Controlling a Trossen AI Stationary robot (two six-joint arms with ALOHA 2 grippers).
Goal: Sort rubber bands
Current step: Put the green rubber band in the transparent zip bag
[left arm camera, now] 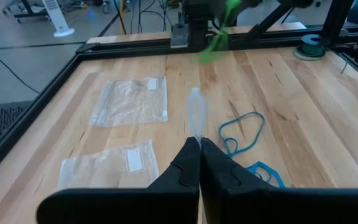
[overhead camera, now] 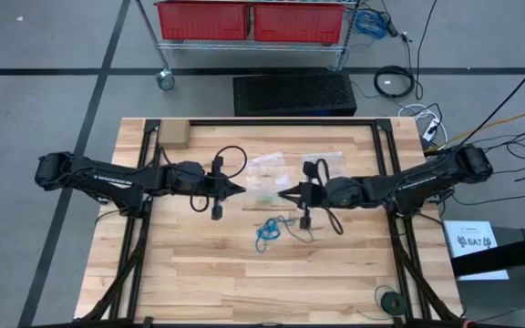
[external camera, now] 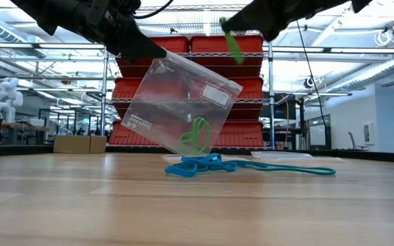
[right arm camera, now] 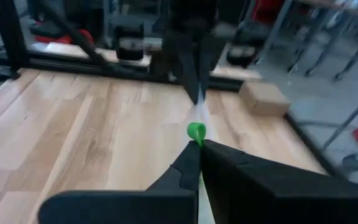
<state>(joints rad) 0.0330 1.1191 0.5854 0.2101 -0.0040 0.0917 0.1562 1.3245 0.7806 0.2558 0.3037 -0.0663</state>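
step: bagging the greens. Left gripper (external camera: 157,50) has its fingers pinched shut on the top edge of a clear bag (external camera: 183,102), holding it up off the surface (overhead camera: 199,273). Right gripper (external camera: 228,27) has its fingers shut on a green band (external camera: 233,46), raised just beside the bag's upper corner.
bag contents: green bands (external camera: 195,135) already sit in the bag's low corner.
still loose: blue bands (external camera: 191,166) and a teal band (external camera: 286,169) lie on the surface below and between the two sets of fingers.
spare bags: two flat clear bags (left arm camera: 129,102) rest on the surface beyond the left fingers.
next move, my read: the band must go into the bag mouth, between the two fingertips, then release. Needs the mouth open.
unclear: can't tell whether the mouth is open; the left fingers cover that edge. The held band is blurred in the right wrist view. Loose band count is unreadable; they overlap.
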